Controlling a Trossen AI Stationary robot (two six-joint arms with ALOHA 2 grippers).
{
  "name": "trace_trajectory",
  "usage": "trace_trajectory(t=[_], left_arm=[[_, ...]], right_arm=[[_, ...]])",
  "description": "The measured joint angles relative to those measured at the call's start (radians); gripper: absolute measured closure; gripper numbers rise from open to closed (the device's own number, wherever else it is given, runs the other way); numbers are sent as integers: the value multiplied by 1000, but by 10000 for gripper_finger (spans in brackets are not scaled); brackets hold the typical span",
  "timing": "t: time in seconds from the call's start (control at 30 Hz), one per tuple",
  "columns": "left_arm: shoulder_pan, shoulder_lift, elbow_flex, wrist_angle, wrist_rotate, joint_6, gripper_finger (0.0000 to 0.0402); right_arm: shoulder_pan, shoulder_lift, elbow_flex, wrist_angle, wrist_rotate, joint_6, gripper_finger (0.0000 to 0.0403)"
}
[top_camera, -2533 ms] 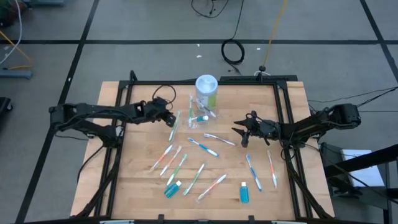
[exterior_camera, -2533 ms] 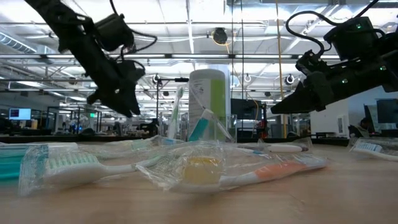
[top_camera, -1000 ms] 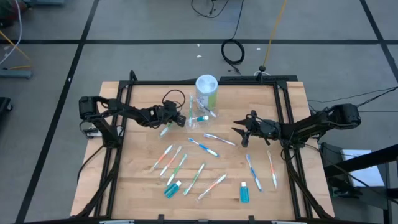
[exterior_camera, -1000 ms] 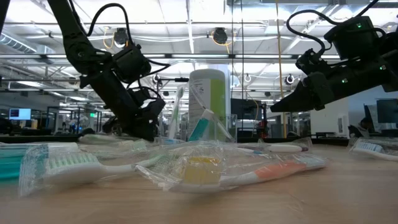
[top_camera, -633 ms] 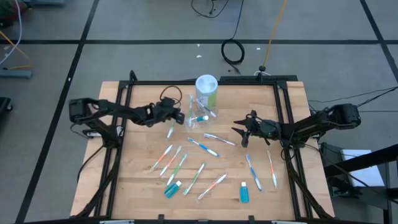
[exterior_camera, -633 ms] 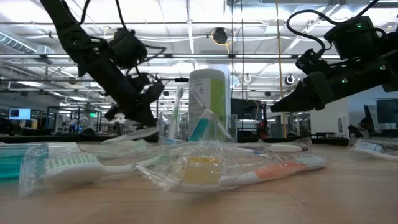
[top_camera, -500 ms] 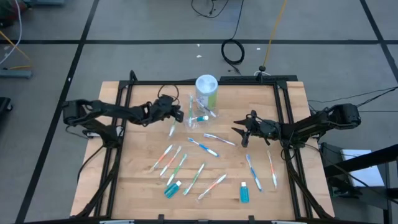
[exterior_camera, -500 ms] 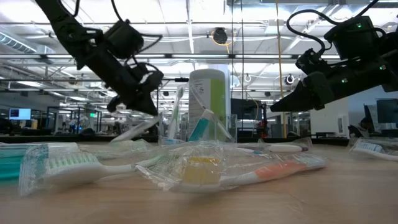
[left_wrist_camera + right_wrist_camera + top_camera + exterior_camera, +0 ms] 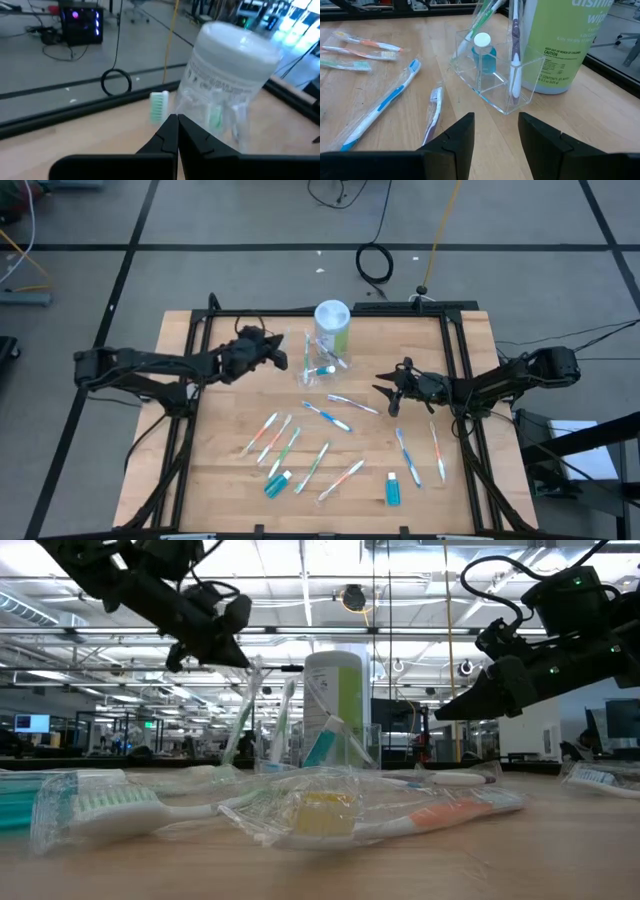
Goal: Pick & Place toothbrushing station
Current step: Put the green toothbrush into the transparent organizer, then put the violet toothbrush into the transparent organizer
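Note:
My left gripper [image 9: 280, 362] hangs above the table just left of the clear holder [image 9: 320, 368] and is shut on a wrapped green-and-white toothbrush [image 9: 243, 715]. The holder stands in front of a wipes canister [image 9: 230, 75] and contains a blue tube [image 9: 483, 55] and upright brushes. My right gripper [image 9: 388, 395] hovers open right of the holder, with nothing between its fingers [image 9: 455, 137]. Several wrapped toothbrushes lie flat across the table's middle. My left gripper pinches the wrapped toothbrush between its two shut fingers just below the bristle head [image 9: 159, 106], which sticks out past the fingertips. The handle [image 9: 236, 735] hangs slanting down below the gripper. Whether its lower end touches the table, I cannot tell.
Loose wrapped toothbrushes [image 9: 330, 416] and two blue tubes [image 9: 278, 482] [image 9: 392, 490] lie between the arms and toward the near edge. The tall wipes canister [image 9: 332, 325] stands at the far middle. Black frame rails [image 9: 195, 330] run along the table's sides.
My left gripper has shut on the wrapped toothbrush and gone up. The brush, low by the table a second ago, has swung from nearly flat to hanging steeply below the fingers.

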Motion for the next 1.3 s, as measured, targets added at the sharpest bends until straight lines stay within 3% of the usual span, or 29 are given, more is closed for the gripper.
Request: trace_trajectory(t=[0.3, 0.43, 0.6, 1.3], left_arm=[[-100, 5, 0, 115, -62, 29, 400], [-136, 3, 0, 289, -84, 103, 400], [-177, 3, 0, 403, -34, 202, 400], [-296, 34, 1, 399, -66, 247, 400]], right_arm=[[0, 0, 0, 0, 0, 18, 259], [0, 0, 0, 8, 0, 105, 259], [2, 0, 0, -71, -2, 78, 259], [2, 0, 0, -7, -1, 79, 259]])
